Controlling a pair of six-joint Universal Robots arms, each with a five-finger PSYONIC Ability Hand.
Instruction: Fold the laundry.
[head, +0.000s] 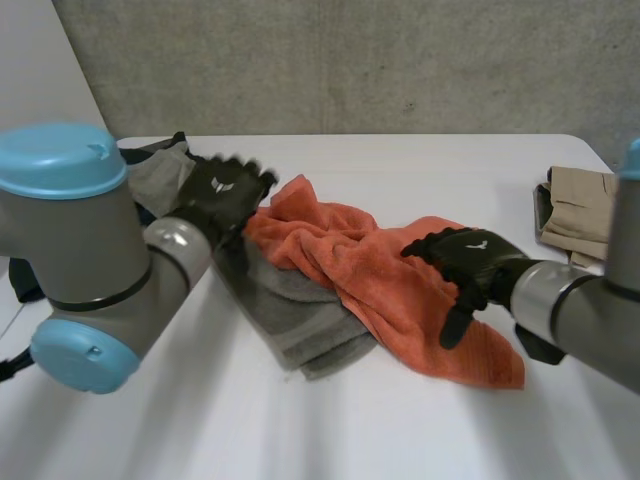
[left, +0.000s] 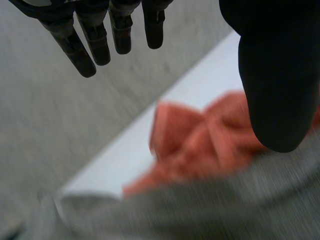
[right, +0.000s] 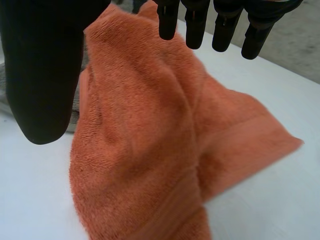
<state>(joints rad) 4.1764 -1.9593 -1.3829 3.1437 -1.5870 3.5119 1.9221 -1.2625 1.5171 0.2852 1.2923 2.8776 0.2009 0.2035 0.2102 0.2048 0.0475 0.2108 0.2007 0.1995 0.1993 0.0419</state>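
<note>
Orange towel (head: 370, 265): 1 piece, crumpled on white desk (head: 420, 165), draped partly over grey towel (head: 300, 325). Long axis diagonal, far end by left robot hand (head: 225, 195), near corner toward right arm. Right robot hand (head: 470, 268): above near half, fingers spread clear of thumb, holding nothing; nearer of the 2 to loose near corner. Left robot hand: at far end, fingers straight, empty. Probable next move: pinch near corner with right, grey towel with left.

White table (head: 420, 175); grey concrete wall (head: 350, 60) behind its far edge.
</note>
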